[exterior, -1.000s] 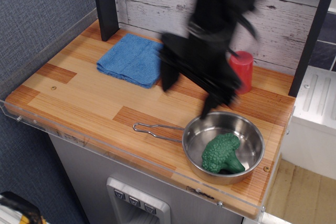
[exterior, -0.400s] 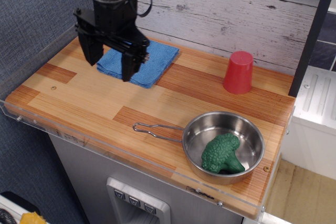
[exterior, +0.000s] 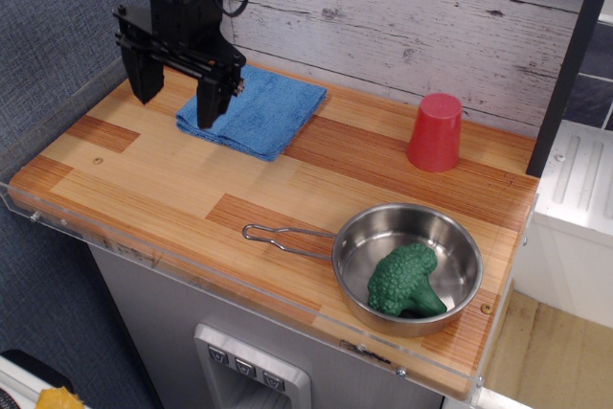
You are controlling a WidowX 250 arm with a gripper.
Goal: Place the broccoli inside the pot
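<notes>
- Nearest the front edge of the wooden worktop (exterior: pixel 192 189), toward its right end, sits the pot (exterior: pixel 356 246), a shallow shiny steel pan.
- The broccoli (exterior: pixel 404 281) lies inside the pot, dark green head up and toward the left, resting on the pan's floor near its front wall.
- The pot's thin wire handle (exterior: pixel 283 237) points left, lying flat on the wood.
- Farther back on the right, a red cup (exterior: pixel 436 132) stands upside down, well apart from the pot.
- At the back left, a blue folded cloth (exterior: pixel 261 110) lies flat near the plank wall (exterior: pixel 431 16).
- My jaws (exterior: pixel 176 83) hang at the far left corner, above the cloth's left edge, spread wide apart and holding nothing, well away from the pot.
</notes>
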